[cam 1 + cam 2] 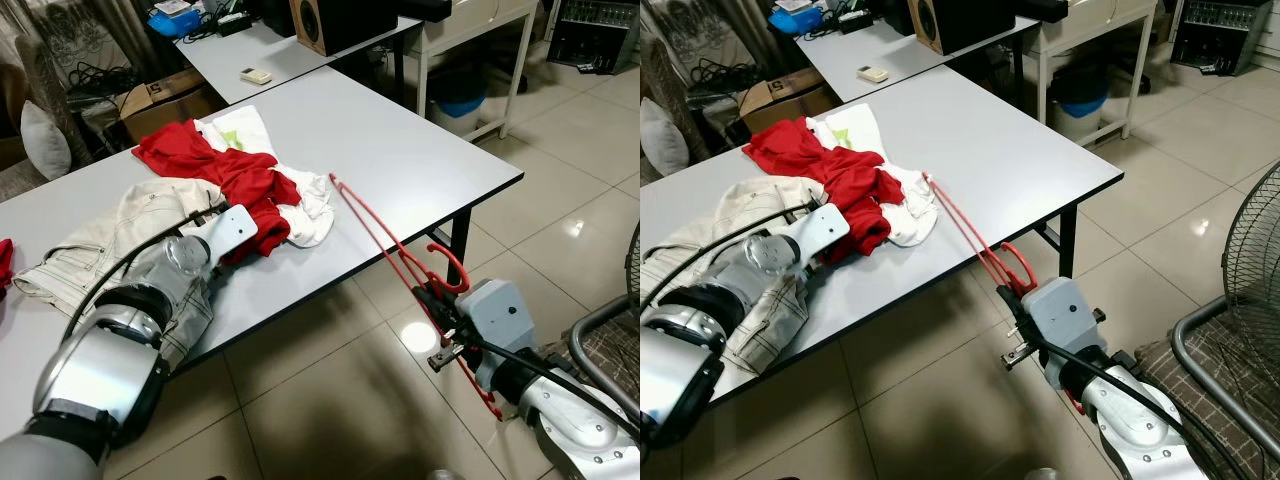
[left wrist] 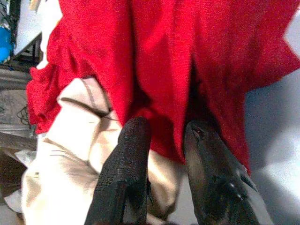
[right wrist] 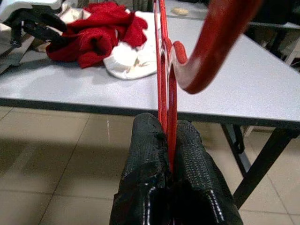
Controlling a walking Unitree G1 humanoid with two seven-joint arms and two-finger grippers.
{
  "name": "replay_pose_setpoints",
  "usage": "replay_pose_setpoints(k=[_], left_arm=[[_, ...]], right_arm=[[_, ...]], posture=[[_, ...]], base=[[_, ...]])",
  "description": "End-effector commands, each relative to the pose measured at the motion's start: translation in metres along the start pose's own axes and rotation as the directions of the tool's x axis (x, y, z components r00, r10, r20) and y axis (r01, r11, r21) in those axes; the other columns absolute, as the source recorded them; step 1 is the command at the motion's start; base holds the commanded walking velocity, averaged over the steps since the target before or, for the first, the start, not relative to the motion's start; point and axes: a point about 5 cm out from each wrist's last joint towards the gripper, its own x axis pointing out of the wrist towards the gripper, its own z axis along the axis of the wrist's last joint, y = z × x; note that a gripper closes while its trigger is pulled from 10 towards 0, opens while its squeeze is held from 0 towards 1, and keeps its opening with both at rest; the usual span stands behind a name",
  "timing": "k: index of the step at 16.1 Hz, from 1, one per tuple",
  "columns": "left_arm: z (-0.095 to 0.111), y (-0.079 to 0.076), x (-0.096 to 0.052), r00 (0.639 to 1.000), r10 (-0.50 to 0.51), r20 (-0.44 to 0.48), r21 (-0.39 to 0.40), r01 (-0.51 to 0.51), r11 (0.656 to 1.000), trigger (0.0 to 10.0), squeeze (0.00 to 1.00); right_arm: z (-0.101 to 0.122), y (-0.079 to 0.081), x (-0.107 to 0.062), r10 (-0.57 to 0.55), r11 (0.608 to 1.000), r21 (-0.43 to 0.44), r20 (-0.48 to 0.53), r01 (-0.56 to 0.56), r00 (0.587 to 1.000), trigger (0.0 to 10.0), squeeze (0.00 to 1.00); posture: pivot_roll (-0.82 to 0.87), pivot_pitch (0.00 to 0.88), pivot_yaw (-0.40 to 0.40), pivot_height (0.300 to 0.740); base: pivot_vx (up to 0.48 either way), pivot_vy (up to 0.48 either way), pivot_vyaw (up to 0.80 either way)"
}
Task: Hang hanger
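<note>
A red plastic hanger (image 1: 385, 240) slants from the grey table's (image 1: 400, 140) front edge down over the floor. My right gripper (image 1: 447, 350) is shut on its lower bar, just below the hook (image 3: 220, 42); its black fingers (image 3: 147, 154) press on the bar from both sides. On the table lies a red garment (image 1: 215, 160), piled with a white one (image 1: 315, 205) and a beige jacket (image 1: 130, 225). My left gripper (image 2: 164, 136) rests at the red garment's near edge, its fingers slightly apart and not closed on the cloth.
Behind is a second table with a remote (image 1: 256, 75) and a speaker (image 1: 312, 25). A cardboard box (image 1: 160, 100) sits on the floor at the back left. A standing fan (image 1: 1240, 260) is close on my right. Tiled floor (image 1: 330, 400) lies below the table edge.
</note>
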Motion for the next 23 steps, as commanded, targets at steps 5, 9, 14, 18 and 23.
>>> replay_pose_setpoints(k=[5, 9, 14, 18, 23], left_arm=[[-0.014, -0.011, 0.0, 0.999, 0.003, -0.042, -0.06, -0.005, 0.998, 0.7, 0.0], [-0.015, -0.003, -0.002, 0.996, 0.085, 0.009, -0.155, -0.082, 0.984, 0.0, 0.0], [-0.01, -0.013, -0.001, 0.996, 0.046, 0.079, -0.248, -0.025, 0.968, 0.0, 0.0], [0.006, -0.006, -0.001, 0.983, 0.07, 0.168, -0.279, -0.021, 0.96, 0.0, 0.0], [0.022, 0.02, -0.007, 0.961, 0.116, 0.25, -0.272, -0.045, 0.961, 0.0, 0.0]], right_arm=[[0.006, 0.003, 0.0, 0.038, 0.999, -0.009, 0.012, -0.038, 0.999, 10.0, 0.0], [0.005, 0.002, -0.001, 0.062, 0.998, -0.022, -0.001, -0.062, 0.998, 10.0, 0.0], [0.006, -0.005, -0.006, 0.119, 0.992, -0.046, -0.029, -0.12, 0.992, 10.0, 0.0], [0.01, -0.01, 0.0, 0.153, 0.986, -0.062, -0.026, -0.154, 0.988, 10.0, 0.0], [0.013, -0.007, 0.001, 0.169, 0.984, -0.055, 0.002, -0.168, 0.986, 10.0, 0.0]], posture=[[-0.32, 0.006, 0.196, 0.74], [-0.33, 0.008, 0.136, 0.74], [-0.36, 0.004, 0.033, 0.74], [-0.35, 0.0, -0.01, 0.74], [-0.33, 0.0, 0.02, 0.74]], base=[[0.0, 0.0, 0.0], [0.0, 0.0, 0.0], [0.0, 0.0, 0.0], [0.0, 0.0, 0.0], [0.0, 0.0, 0.0]])
